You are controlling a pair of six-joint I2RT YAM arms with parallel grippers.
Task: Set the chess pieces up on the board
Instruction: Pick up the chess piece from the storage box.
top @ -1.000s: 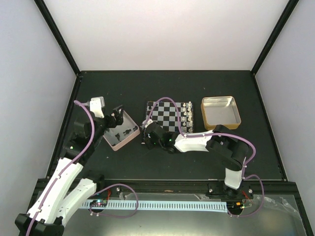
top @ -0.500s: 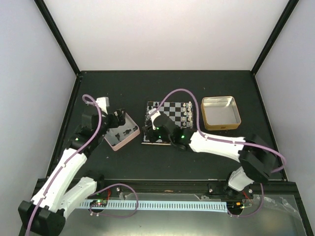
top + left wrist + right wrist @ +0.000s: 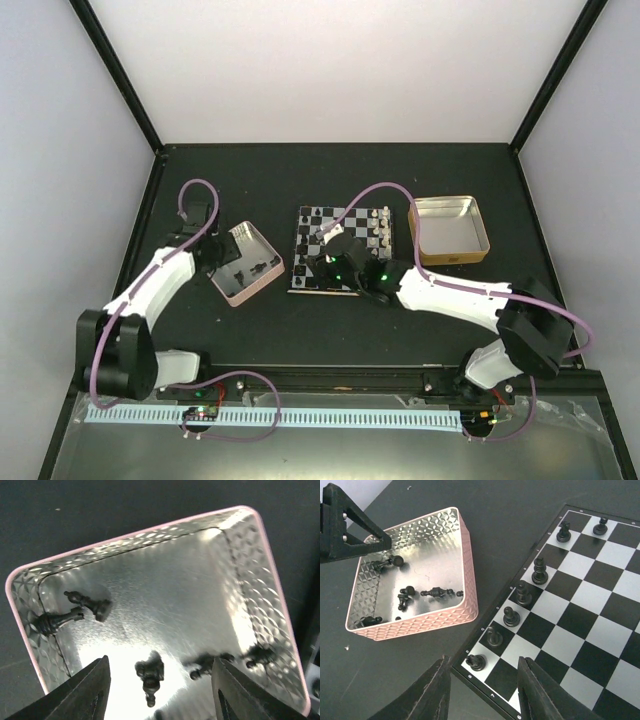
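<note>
Chess pieces [image 3: 150,676] in pink tin [image 3: 140,537]; left fingers [image 3: 87,692] now over them.

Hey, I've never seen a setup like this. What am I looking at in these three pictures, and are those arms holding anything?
Two robot arms are bolted to a dark table, each ending in a two-finger gripper. One picture looks down from above; the other two come from a camera on each wrist, so the prongs at the bottom are that arm's own fingers. On the table lie a chessboard, a pink-rimmed tin with loose black pieces, and a gold-rimmed tin. More black pieces stand along one board edge. The left gripper hovers open over the pink tin, the right gripper over the board's corner, open. Neither holds anything.
</note>
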